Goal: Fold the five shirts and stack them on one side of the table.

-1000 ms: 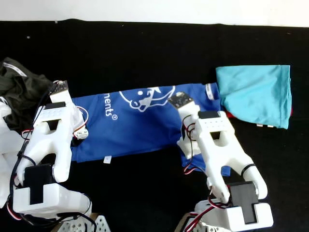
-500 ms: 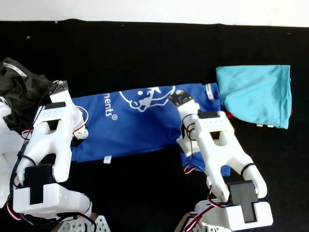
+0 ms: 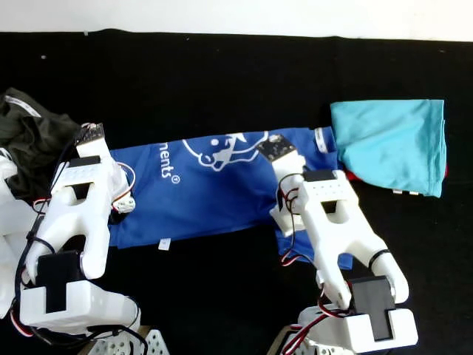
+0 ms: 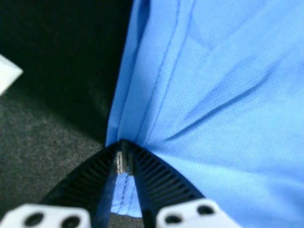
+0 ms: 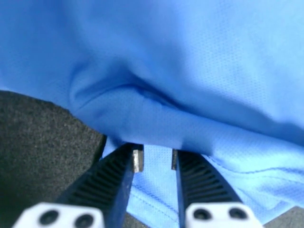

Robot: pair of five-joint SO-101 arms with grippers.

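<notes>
Seemingly a robotics lab: black-covered table (image 3: pixel 222 81), plain white wall (image 3: pixel 236 13).

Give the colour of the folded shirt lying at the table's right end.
The folded shirt is plain turquoise, clearest in the high view.

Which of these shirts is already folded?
The turquoise shirt, a neat rectangle on the right; the blue shirt lies spread out, the dark shirt crumpled.

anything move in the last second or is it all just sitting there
Nothing visibly changed. Both arms hold the same pose over the blue shirt, with the left gripper shut on its edge and the right gripper open above the cloth. The folded teal shirt and the dark pile lie where they were.
</notes>
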